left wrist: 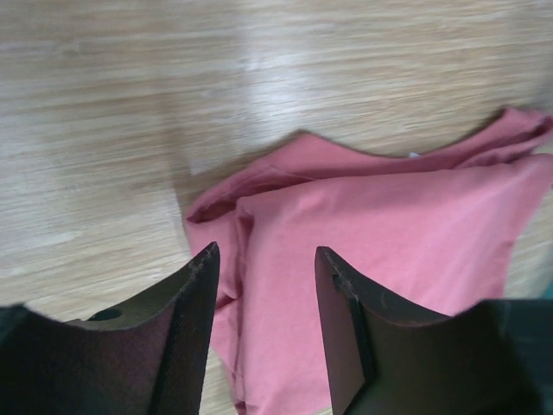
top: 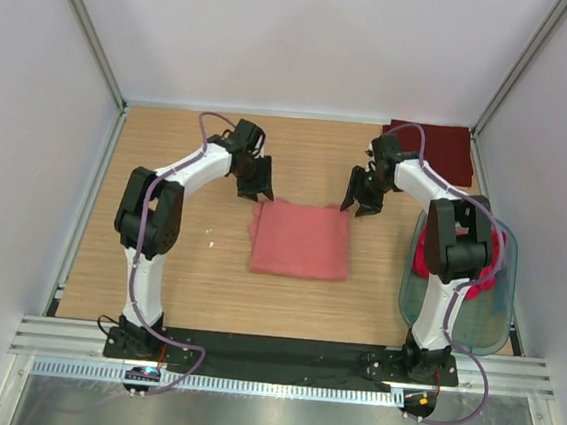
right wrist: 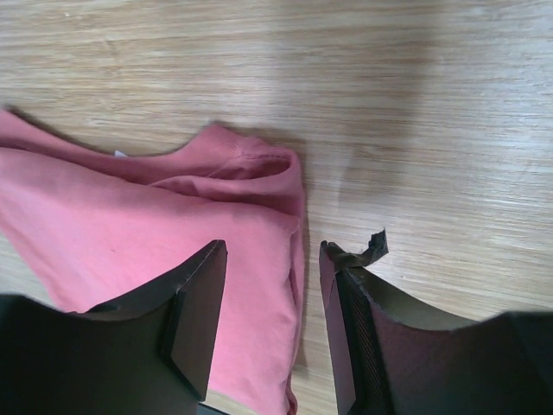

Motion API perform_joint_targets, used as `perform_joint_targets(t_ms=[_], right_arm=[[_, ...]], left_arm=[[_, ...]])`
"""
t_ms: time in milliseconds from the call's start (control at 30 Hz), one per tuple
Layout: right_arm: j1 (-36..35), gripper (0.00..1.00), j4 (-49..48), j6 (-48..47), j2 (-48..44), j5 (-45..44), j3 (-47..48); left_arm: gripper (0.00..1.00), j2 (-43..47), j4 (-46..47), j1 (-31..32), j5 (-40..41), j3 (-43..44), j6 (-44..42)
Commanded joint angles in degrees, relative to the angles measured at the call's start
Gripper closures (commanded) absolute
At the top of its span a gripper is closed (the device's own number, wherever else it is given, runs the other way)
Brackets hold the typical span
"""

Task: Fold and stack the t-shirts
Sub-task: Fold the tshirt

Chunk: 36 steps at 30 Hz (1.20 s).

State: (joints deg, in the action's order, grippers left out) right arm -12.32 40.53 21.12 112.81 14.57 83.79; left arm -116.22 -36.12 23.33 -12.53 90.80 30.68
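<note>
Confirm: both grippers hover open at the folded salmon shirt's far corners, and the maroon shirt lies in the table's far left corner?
No: the maroon shirt lies in the far right corner, as the top external view shows. The rest holds.

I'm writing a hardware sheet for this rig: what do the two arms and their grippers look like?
The left arm and right arm share white shells with black joints and bases. A thin purple-grey cable loops along each. The left gripper and right gripper are black, with two wedge-shaped fingers; a frayed black scrap sticks off one right fingertip.
</note>
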Motion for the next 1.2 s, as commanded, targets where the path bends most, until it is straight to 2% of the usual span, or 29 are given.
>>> perform_joint_targets(t_ms=[0,167,233,300,367,400,433,500,533,633,667,700,833,900,1000,1100,1133,1167], right_arm=[[-0.16,0.46,0.69,-0.73,0.39,-1.82,1.73],[-0.78,0.46,3.58,-0.73,-3.46,-1.74,3.92],[-1.48,0.46,5.78,-1.00,-4.79,0.10,4.10],[-2.18,0.46,6.31,-0.74,-6.90,3.52,2.45],[-3.58,0.47,4.13,1.01,-8.57,10.28,0.07],[-4.11,0.48,2.72,2.15,-10.14,13.52,-3.16],[-4.55,0.50,1.40,3.04,-10.77,18.78,-4.93],[-6.49,0.57,-2.99,4.89,-12.26,24.61,-10.54],[-7.28,0.60,-4.40,4.89,-12.62,28.81,-12.58],[-8.51,0.79,-9.23,5.15,-14.20,32.79,-20.66],[-8.51,0.91,-13.33,5.76,-14.29,35.15,-23.12],[-8.43,0.97,-15.38,6.55,-14.20,35.87,-27.32],[-6.94,0.99,-24.25,9.80,-7.29,37.29,-34.30],[-6.23,0.99,-27.00,10.78,-5.16,37.03,-34.84],[-6.05,0.99,-23.58,9.46,-7.07,35.89,-32.04],[-6.14,0.97,-14.71,6.13,-11.73,33.60,-27.98],[-6.05,0.94,-9.82,4.99,-16.00,33.42,-27.37],[-6.05,0.94,-9.77,4.98,-16.05,33.07,-27.36]], left_arm=[[0.53,-0.76,-2.82,-0.04,1.28,1.57,-1.94],[0.56,9.25,0.35,0.13,5.15,-2.99,-0.88],[0.55,12.84,0.96,0.48,4.02,-3.88,0.60],[0.55,14.18,3.84,0.92,-0.27,-5.90,2.27],[0.57,14.54,7.27,1.71,-4.14,-8.78,5.87],[0.58,13.93,9.47,1.98,-9.30,-9.67,7.02],[0.61,13.22,14.19,2.24,-11.70,-10.73,8.33],[0.66,10.24,20.79,2.51,-19.32,-14.32,14.22],[0.73,9.27,26.05,2.59,-20.41,-15.04,16.32],[0.79,4.27,29.87,3.21,-22.35,-16.18,18.72],[0.80,3.21,30.40,3.04,-22.01,-16.45,18.98],[0.81,1.11,30.67,2.60,-21.92,-16.88,18.98],[0.84,-1.63,29.88,1.28,-18.41,-18.38,17.76],[0.84,-2.69,26.90,0.93,-17.26,-17.51,14.51],[0.83,-2.26,22.25,0.92,-16.03,-15.75,11.08],[0.75,1.60,17.60,0.93,-13.92,-15.22,8.62],[0.63,7.88,16.18,1.45,-13.05,-16.87,7.65],[0.61,7.94,15.38,1.45,-13.04,-16.89,7.64]])
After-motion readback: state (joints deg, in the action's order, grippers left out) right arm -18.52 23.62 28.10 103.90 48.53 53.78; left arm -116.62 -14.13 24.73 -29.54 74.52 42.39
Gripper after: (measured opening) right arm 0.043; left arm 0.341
